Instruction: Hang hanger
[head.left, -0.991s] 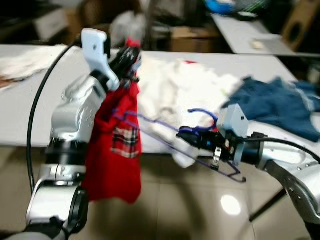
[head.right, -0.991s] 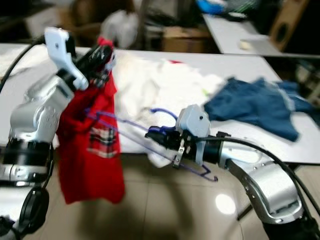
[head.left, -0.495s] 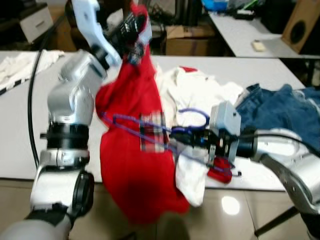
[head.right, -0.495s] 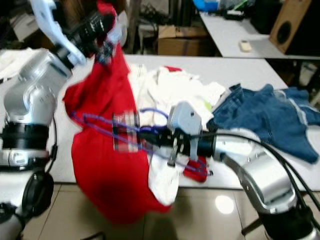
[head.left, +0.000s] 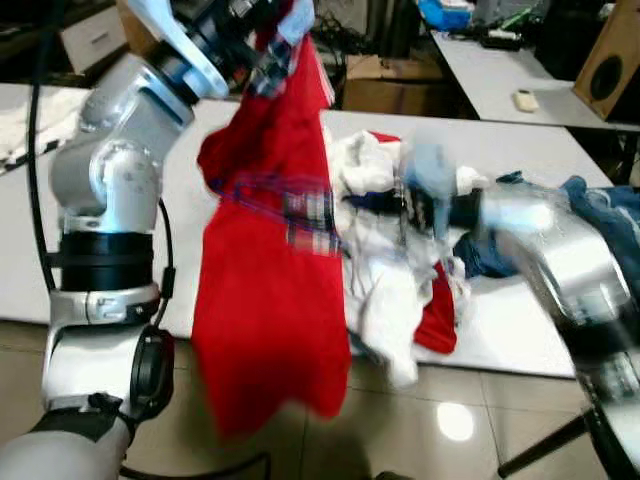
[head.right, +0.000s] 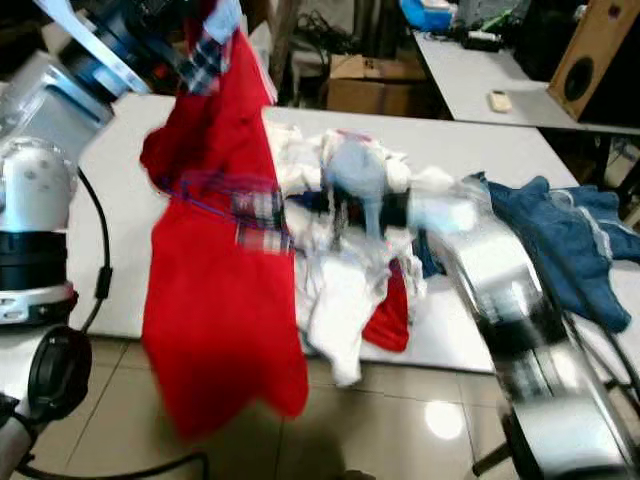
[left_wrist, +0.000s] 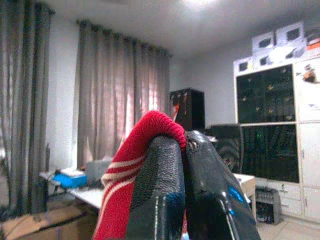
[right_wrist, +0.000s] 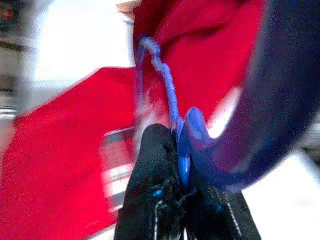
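My left gripper (head.left: 262, 42) is raised high above the white table (head.left: 40, 230) and shut on the collar of a red garment (head.left: 270, 290), which hangs down past the table's front edge. In the left wrist view the fingers (left_wrist: 160, 170) pinch its red, white-striped edge (left_wrist: 150, 127). My right gripper (head.left: 385, 203), blurred with motion, reaches left from the clothes pile and is shut on a blue wire hanger (right_wrist: 170, 95). The hanger's bar (head.left: 250, 186) lies across the red garment (right_wrist: 60, 170) at chest height, near its plaid patch (head.left: 310, 215).
A heap of white clothes (head.left: 385, 270) with a red piece (head.left: 437, 320) spills over the table's front edge. Blue jeans (head.left: 600, 205) lie at the right. A cardboard box (head.left: 365, 72), a second table (head.left: 500, 85) and a speaker (head.left: 612, 60) stand behind. Glossy tiled floor (head.left: 440, 420) lies below.
My left arm has lifted the red garment higher. My right gripper is in nearly the same place with the hanger, and the bar still crosses the garment. The camera has also shifted.
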